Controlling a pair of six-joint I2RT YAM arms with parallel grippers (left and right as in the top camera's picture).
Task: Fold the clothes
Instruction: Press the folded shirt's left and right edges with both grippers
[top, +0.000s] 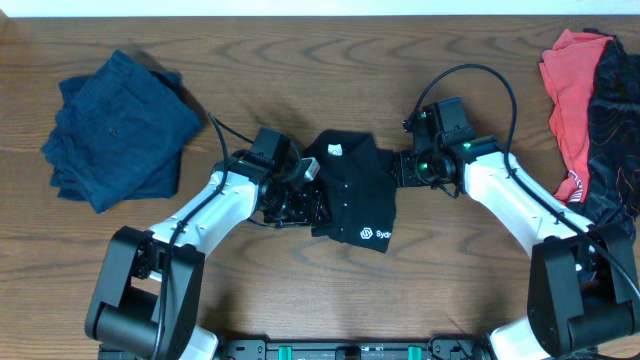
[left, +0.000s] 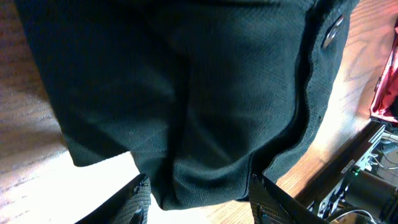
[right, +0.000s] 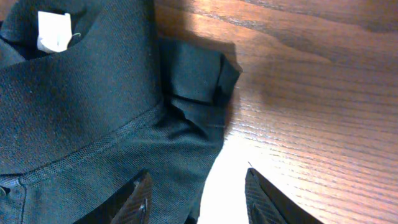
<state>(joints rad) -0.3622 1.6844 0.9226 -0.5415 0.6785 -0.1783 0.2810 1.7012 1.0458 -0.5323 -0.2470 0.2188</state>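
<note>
The left pincer (left: 202, 200) stands released, fingers (left: 138, 198) spread, the edge of the black shirt (left: 186, 93) lying between them and its cloth reaching on ahead. The right pincer (right: 196, 198) is released as well: one tip over the shirt's edge, the other over bare table (right: 311, 93), with the collar (right: 74, 118) and a white label (right: 53, 31) farther ahead. Well away from both lie a navy garment (top: 115, 130) and a red garment (top: 570, 90).

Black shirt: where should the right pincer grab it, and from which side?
Grip the bunched sleeve on the shirt's edge nearest the right pincer, coming in from the table side. It sticks out past the body, so the jaws could probably close on it alone.
</note>
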